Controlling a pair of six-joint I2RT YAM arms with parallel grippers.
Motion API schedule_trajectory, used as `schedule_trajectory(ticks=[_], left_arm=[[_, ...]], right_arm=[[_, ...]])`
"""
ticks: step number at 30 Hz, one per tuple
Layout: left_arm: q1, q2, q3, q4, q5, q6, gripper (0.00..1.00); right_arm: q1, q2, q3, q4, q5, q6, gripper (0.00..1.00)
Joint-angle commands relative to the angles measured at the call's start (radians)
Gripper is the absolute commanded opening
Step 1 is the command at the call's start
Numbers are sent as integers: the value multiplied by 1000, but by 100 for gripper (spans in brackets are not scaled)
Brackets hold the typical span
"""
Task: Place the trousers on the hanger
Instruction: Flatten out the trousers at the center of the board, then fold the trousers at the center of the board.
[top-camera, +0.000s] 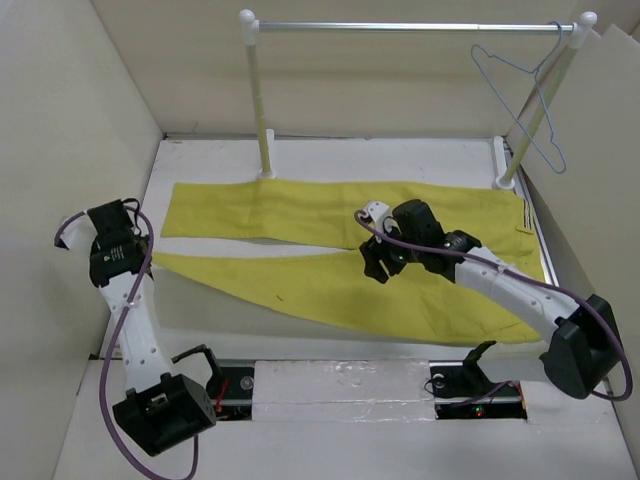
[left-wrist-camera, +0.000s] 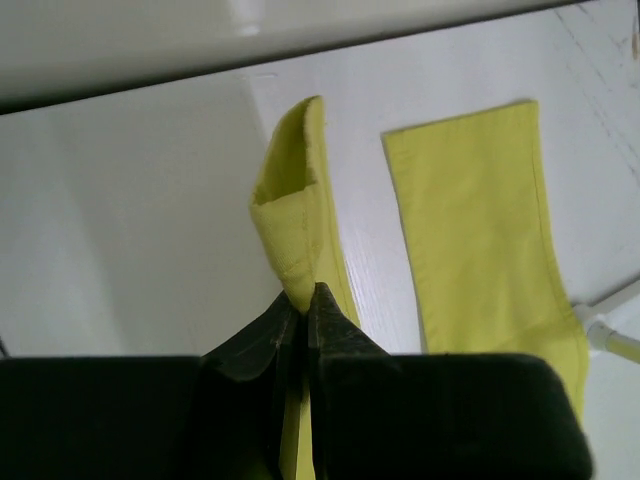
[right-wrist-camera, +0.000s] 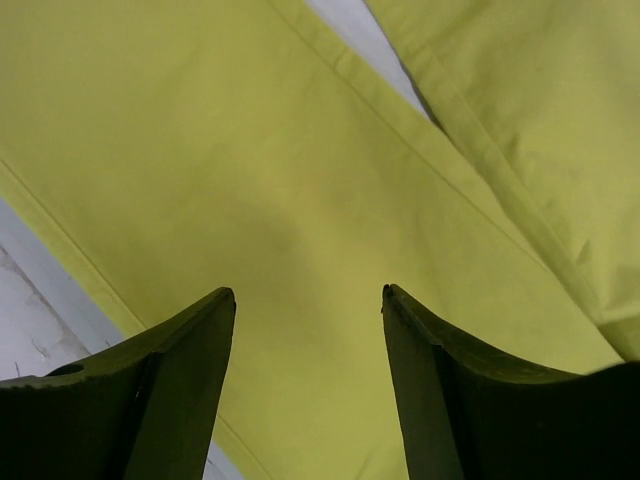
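Observation:
The mustard-yellow trousers (top-camera: 330, 260) lie spread on the white table, legs pointing left, waistband at the right. My left gripper (top-camera: 130, 262) is shut on the hem of the near leg (left-wrist-camera: 290, 215) at the table's left edge. In the left wrist view the cuff stands folded above the closed fingertips (left-wrist-camera: 300, 300). My right gripper (top-camera: 378, 268) is open just above the near leg near the crotch. The right wrist view shows yellow fabric (right-wrist-camera: 300, 200) between the spread fingers (right-wrist-camera: 205, 330). The pale blue-grey wire hanger (top-camera: 525, 95) hangs on the rail at the back right.
A rail with white posts (top-camera: 258, 95) and a metal bar (top-camera: 410, 27) stands along the table's back edge. Beige walls close in the left, back and right. The far leg's hem (left-wrist-camera: 480, 230) lies flat beside the held one.

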Motion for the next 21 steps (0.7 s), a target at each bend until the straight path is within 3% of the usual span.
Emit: schedule_trajectory(ticks=[1, 7, 8, 12, 16, 17, 21], left_arm=[[-80, -21, 80, -98, -140, 22, 0], [-207, -85, 57, -36, -1, 44, 0], [-294, -110, 80, -38, -13, 71, 0], [-456, -176, 94, -52, -22, 87, 0], [-638, -265, 66, -70, -67, 90, 0], [-660, -282, 62, -73, -70, 95, 0], [-757, -357, 49, -79, -68, 85, 0]], right_arm=[[9, 13, 74, -26, 37, 32, 66], [-197, -38, -12, 9, -82, 196, 66], [-373, -121, -70, 3, -34, 263, 62], [-506, -223, -126, -20, 61, 339, 59], [-793, -323, -152, -124, 241, 396, 58], [-850, -340, -155, -156, 349, 402, 58], [-1122, -334, -149, -169, 444, 377, 59]])
